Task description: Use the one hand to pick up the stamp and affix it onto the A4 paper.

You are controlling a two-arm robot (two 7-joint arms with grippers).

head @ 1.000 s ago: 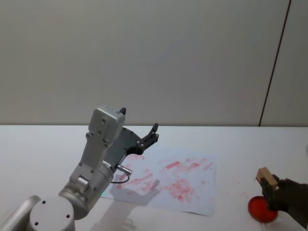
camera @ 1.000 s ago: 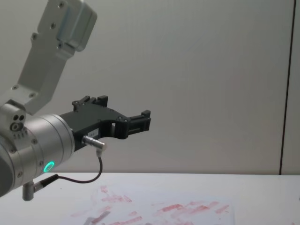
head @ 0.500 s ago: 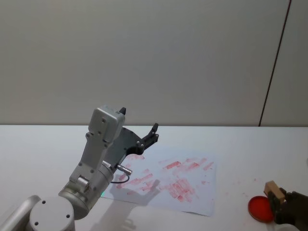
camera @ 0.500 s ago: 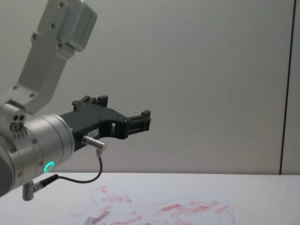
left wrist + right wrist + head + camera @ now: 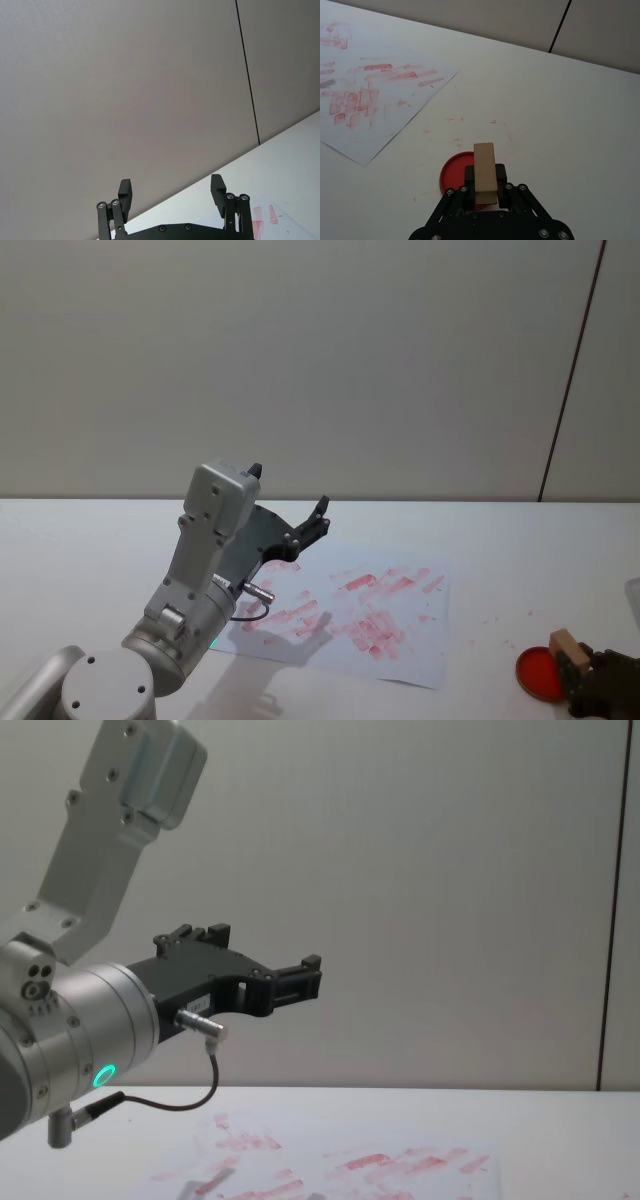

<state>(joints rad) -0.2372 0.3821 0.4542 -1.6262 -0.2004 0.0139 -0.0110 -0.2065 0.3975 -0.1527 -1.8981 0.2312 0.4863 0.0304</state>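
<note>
The small light-brown wooden stamp (image 5: pixel 484 172) is clamped in the right gripper (image 5: pixel 485 190) above the round red ink pad (image 5: pixel 458 173). The print-marked white A4 paper (image 5: pixel 375 100) lies at ten o'clock, bare tabletop between. The left gripper (image 5: pixel 171 197) hangs spread.

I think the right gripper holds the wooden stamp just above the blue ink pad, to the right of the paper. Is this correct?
Not quite: the ink pad is red, not blue, as the right wrist view shows. The right gripper does hold the stamp just above it, right of the A4 paper.
</note>
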